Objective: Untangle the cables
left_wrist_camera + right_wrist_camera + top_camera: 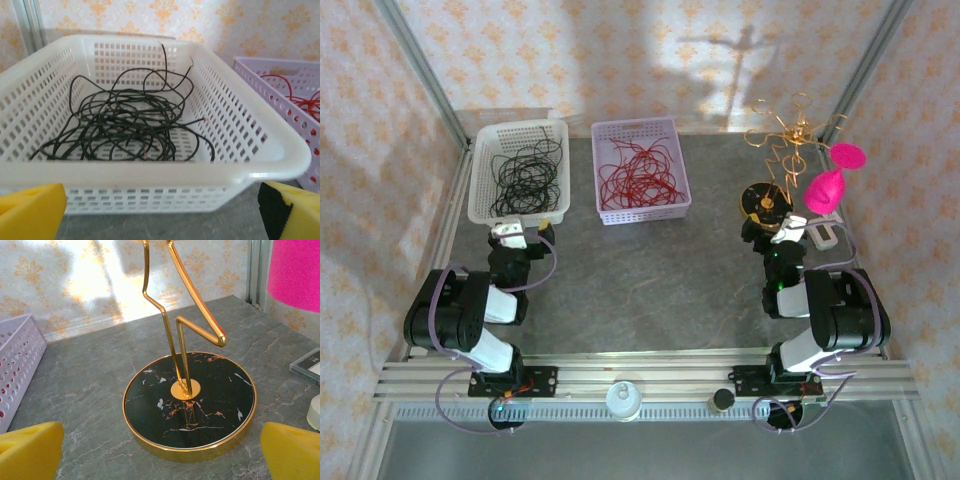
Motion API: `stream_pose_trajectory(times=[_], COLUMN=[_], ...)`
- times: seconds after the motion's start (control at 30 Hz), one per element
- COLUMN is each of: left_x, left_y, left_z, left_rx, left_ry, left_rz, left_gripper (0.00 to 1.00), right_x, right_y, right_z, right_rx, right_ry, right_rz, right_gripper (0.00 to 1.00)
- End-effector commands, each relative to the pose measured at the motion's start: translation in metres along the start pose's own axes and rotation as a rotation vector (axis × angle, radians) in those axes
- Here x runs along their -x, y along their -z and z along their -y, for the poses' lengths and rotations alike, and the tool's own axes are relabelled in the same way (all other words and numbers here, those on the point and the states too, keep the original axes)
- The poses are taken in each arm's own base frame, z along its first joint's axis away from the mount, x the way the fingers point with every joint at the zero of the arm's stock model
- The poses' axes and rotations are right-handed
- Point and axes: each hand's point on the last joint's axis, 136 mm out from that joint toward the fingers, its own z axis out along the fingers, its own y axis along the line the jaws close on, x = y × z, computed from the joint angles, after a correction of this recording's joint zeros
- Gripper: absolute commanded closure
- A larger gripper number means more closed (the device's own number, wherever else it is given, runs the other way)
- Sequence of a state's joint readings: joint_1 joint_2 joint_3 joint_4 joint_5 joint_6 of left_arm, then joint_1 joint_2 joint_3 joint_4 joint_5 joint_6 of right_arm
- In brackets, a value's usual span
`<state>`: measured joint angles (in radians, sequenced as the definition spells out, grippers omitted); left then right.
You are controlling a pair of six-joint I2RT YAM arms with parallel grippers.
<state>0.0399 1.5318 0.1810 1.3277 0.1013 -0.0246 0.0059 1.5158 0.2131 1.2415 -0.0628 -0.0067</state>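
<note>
Thin curly black cables [125, 122]: piled in white plastic basket [150, 172].
Thin curly red cables [640, 172]: in lilac plastic basket [645, 212].
Left tool [161, 215]: spread, by white basket.
Right tool [160, 450]: spread, by round black-gold stand [200, 390].

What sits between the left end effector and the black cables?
In the left wrist view, the near wall of the white basket separates the left end effector from the black cables.

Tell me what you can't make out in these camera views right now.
- Black cables, left wrist view: strands overlap, so count and knots unclear.
- Red cables, same view: cut off by the right edge.
- Gold ornament, right wrist view: top cut off by the upper edge.
</note>
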Motion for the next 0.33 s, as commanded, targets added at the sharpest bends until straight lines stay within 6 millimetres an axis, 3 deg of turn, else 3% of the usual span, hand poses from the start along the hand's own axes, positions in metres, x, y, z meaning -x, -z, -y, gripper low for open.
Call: stream_pose_trajectory(times=[0.0, 0.3], left_x=[0.0122, 0.0115], left_y=[-0.0039, -0.0050], left_z=[0.0029, 0.0014], left_rx=[-0.032, -0.026], left_ry=[0.001, 0.001], left_rz=[0.044, 0.035], left_gripper=[0.01, 0.01], right_x=[0.0049, 0.0042], right_y=[-0.0023, -0.0029], right_z=[0.0008, 0.0005], right_rx=[-0.016, -0.017], right_ry=[0.017, 0.021], right_rz=[0.017, 0.013], right_gripper=[0.00, 0.00])
